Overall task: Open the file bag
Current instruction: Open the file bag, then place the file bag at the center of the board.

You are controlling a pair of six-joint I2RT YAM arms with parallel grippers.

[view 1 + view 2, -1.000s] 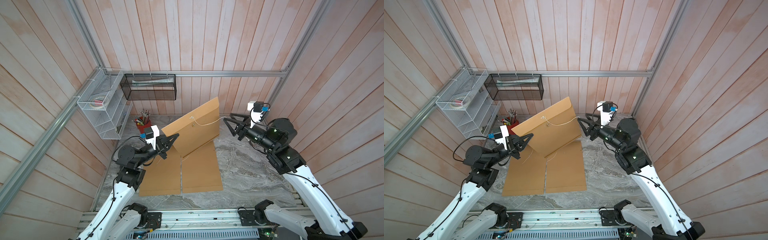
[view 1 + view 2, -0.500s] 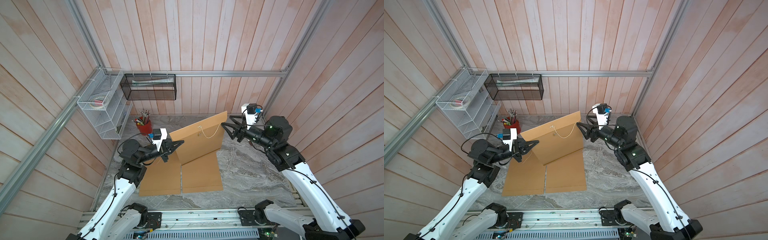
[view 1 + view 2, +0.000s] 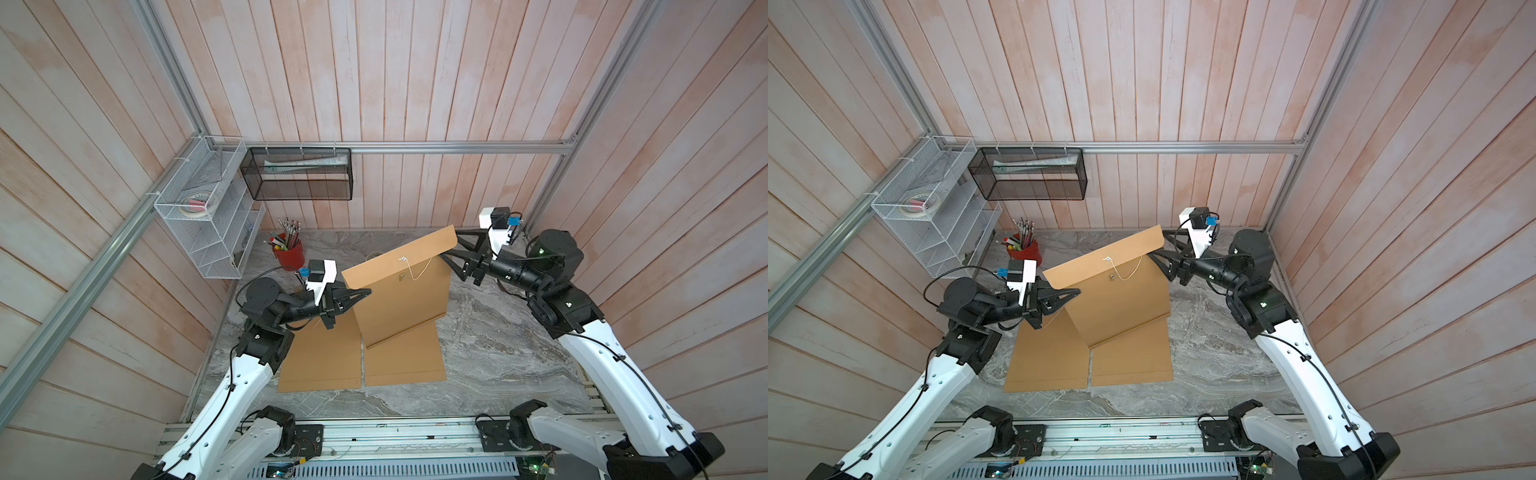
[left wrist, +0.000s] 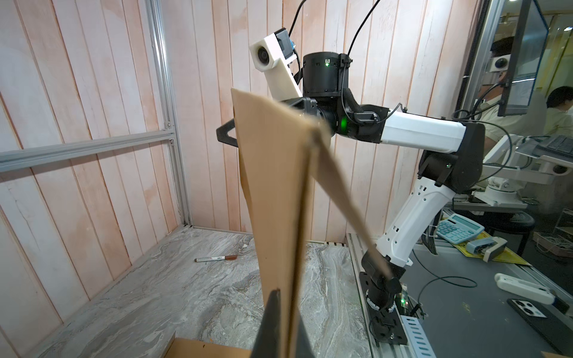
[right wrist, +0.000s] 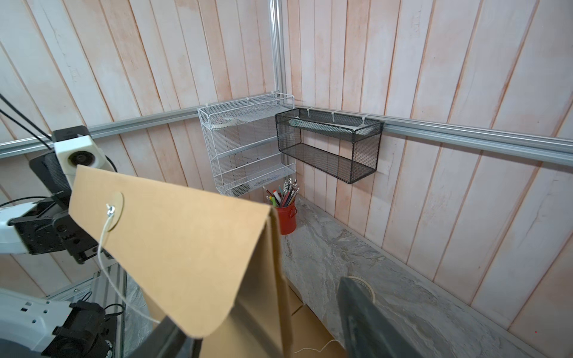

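Note:
A brown paper file bag point(image 3: 405, 303) point(image 3: 1121, 303) is held up on edge over the table, its flap point(image 3: 399, 258) lifted away from the body. A white string point(image 3: 417, 272) hangs loose from the flap's button. My left gripper point(image 3: 365, 294) point(image 3: 1075, 293) is shut on the bag's left corner; in the left wrist view the bag point(image 4: 276, 186) runs edge-on out of the gripper point(image 4: 283, 325). My right gripper point(image 3: 451, 248) point(image 3: 1158, 245) is open at the flap's right corner. In the right wrist view its fingers point(image 5: 362, 319) straddle the flap point(image 5: 173, 248) without pinching it.
Two more brown file bags point(image 3: 320, 357) point(image 3: 405, 361) lie flat below the held one. A red pen cup point(image 3: 289, 253), a white wire rack point(image 3: 208, 224) and a black mesh basket point(image 3: 299, 174) sit at the back left. A marker point(image 4: 217, 258) lies on the marble.
The string, taut to my right gripper a second ago, now hangs loose. The right gripper has opened wider and closed in on the flap's corner. The bag has swung lower.

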